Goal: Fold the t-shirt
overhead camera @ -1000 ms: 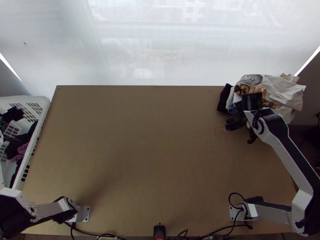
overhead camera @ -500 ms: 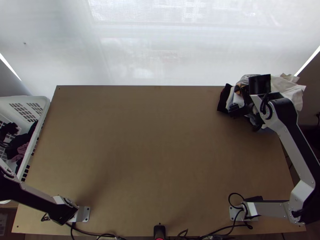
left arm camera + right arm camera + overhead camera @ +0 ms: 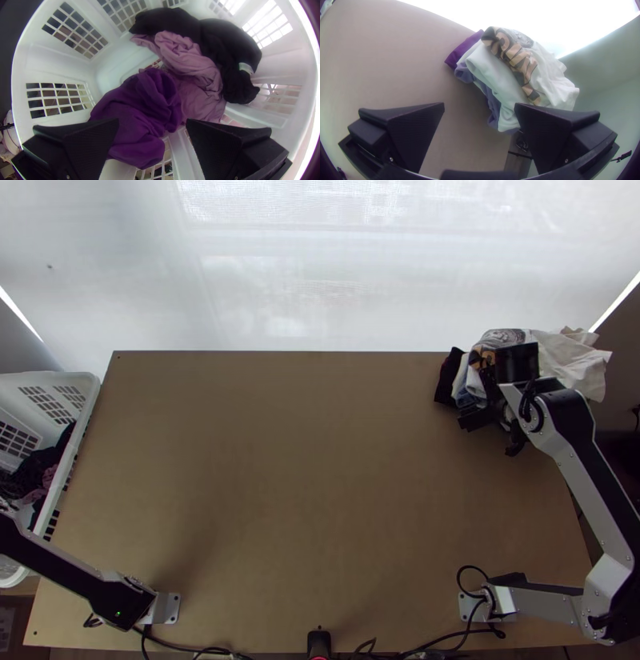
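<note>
The purple t-shirt [image 3: 143, 108] lies bunched in the basket [image 3: 53, 66], where the open, empty left gripper [image 3: 152, 120] should pinch it alone, the right gripper [image 3: 479, 104] parted well outside.

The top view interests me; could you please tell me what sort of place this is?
Probably a robot laundry-folding workstation: the left arm and right arm share a wooden table, with clothes in a white basket and a garment pile at a far corner.
</note>
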